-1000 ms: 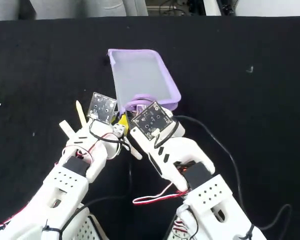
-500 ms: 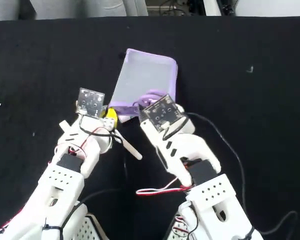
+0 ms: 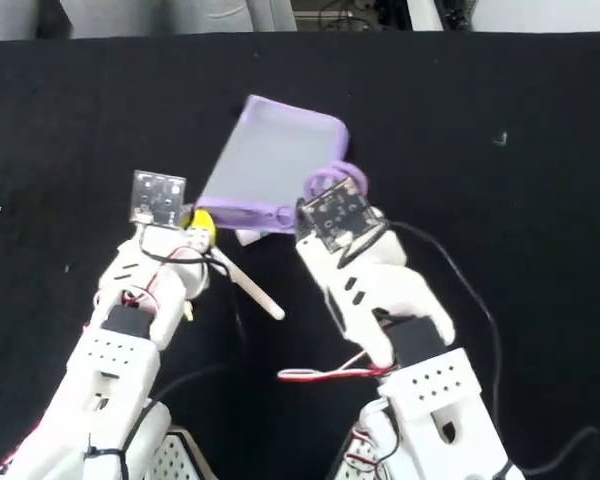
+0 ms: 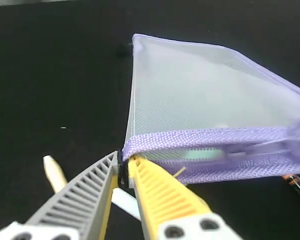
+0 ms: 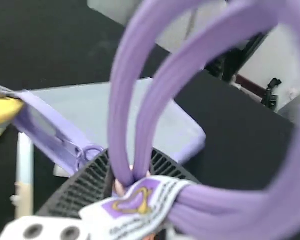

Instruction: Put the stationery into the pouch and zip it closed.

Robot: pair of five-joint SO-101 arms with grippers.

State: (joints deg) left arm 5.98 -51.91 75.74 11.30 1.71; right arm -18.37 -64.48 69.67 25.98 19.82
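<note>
My left claw point(image 4: 122, 167) is clenched on the near corner of the pouch point(image 3: 265, 165), right at the end of its zipper band point(image 4: 210, 137). I judge that this anchors the end so the zipper has something to pull against. My right claw point(image 5: 130, 180) is clamped on the purple loop point(image 3: 335, 181) at the band's other end, likely to keep the opening taut between us. The pouch sits tilted in the upper middle of the high view, over the black table point(image 3: 540, 150). A pale wooden stick point(image 3: 252, 288) lies below it between my arms, so I reckon the filling isn't finished. Something pale shows through the mesh; what it is I cannot tell.
</note>
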